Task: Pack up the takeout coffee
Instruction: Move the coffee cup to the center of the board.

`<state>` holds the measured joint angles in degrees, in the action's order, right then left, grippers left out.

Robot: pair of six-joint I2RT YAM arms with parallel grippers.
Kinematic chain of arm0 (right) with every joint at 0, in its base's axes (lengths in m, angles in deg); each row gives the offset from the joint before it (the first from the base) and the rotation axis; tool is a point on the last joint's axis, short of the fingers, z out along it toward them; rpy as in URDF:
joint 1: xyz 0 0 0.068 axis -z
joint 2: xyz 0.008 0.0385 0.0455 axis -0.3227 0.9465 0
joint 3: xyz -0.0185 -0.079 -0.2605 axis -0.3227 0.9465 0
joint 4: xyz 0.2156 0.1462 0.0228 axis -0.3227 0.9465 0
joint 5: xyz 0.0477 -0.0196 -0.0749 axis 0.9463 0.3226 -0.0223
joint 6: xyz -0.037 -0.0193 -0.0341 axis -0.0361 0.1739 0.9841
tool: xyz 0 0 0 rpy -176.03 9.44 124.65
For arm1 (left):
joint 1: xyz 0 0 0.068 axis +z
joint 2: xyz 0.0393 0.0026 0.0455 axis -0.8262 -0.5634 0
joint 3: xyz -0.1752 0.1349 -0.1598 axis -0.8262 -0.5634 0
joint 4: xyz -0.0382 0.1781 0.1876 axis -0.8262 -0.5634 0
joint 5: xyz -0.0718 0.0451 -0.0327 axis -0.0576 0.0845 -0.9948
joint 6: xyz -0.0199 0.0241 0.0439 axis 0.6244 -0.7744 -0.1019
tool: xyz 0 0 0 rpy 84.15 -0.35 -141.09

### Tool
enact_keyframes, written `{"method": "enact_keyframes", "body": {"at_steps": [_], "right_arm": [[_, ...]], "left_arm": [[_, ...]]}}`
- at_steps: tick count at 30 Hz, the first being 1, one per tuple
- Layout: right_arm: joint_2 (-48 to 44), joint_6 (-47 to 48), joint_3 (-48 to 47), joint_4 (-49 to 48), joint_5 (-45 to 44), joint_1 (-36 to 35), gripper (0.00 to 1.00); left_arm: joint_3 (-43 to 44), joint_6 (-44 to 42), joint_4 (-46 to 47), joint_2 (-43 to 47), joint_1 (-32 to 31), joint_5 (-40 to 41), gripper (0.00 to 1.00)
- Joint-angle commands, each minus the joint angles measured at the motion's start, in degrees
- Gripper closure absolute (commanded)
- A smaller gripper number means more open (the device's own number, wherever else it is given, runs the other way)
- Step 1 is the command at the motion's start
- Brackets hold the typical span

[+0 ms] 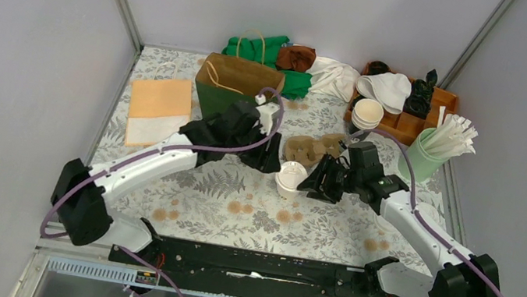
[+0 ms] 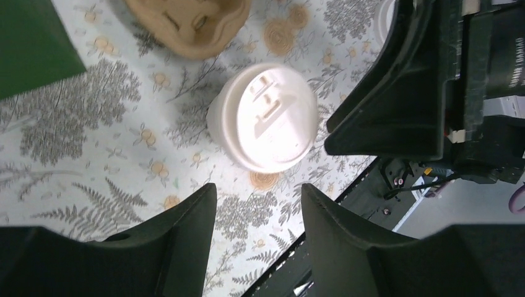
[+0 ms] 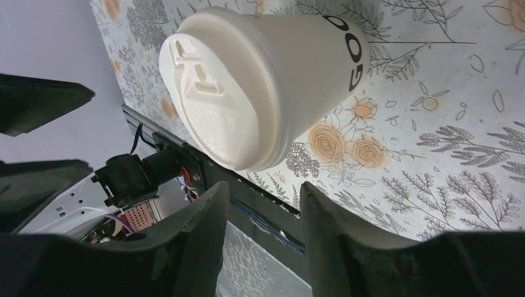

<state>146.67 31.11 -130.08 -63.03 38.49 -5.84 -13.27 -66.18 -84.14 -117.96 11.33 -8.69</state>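
The takeout coffee (image 1: 291, 177), a white paper cup with a white plastic lid, stands upright on the floral tablecloth at the table's middle. It also shows in the left wrist view (image 2: 266, 117) and the right wrist view (image 3: 260, 80). My left gripper (image 1: 268, 159) is open and empty just left of the cup; in its own view (image 2: 259, 198) the jaws stand apart with only cloth between them. My right gripper (image 1: 316, 182) is open and empty just right of the cup (image 3: 264, 198). The brown pulp cup carrier (image 1: 313, 150) lies just behind the cup.
A brown-and-green paper bag (image 1: 234, 83) stands behind the left arm. An orange napkin (image 1: 160, 98) lies at left. A wooden tray (image 1: 414, 122) with stacked cream cups (image 1: 367, 114), a green holder of straws (image 1: 426, 155), and cloths (image 1: 289, 62) sit at the back.
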Motion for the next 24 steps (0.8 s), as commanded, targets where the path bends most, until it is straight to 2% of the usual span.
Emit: {"method": "enact_keyframes", "body": {"at_steps": [1, 4, 11, 14, 24], "right_arm": [[-1.4, -2.4, 1.3, -6.5, -2.1, -2.0, 0.43], [-0.7, -3.8, 1.5, -7.2, -3.1, -2.1, 0.4], [1.1, -6.3, 1.2, -9.6, -4.7, -2.1, 0.5], [1.6, -6.4, 1.0, -10.2, -4.7, -2.0, 0.53], [7.0, 1.0, -3.7, -7.6, -4.0, -2.0, 0.6]], "left_arm": [[-6.0, 4.9, 5.3, 4.7, 3.1, -1.1, 0.43], [-7.5, 6.4, 6.7, 6.4, 4.7, -1.8, 0.43], [-8.4, 8.0, 9.4, 6.1, 6.4, -3.6, 0.43], [-9.3, 9.4, 11.7, 5.6, 7.4, -5.1, 0.48], [-9.2, 10.5, 15.5, 1.8, 8.7, -7.6, 0.53]]}}
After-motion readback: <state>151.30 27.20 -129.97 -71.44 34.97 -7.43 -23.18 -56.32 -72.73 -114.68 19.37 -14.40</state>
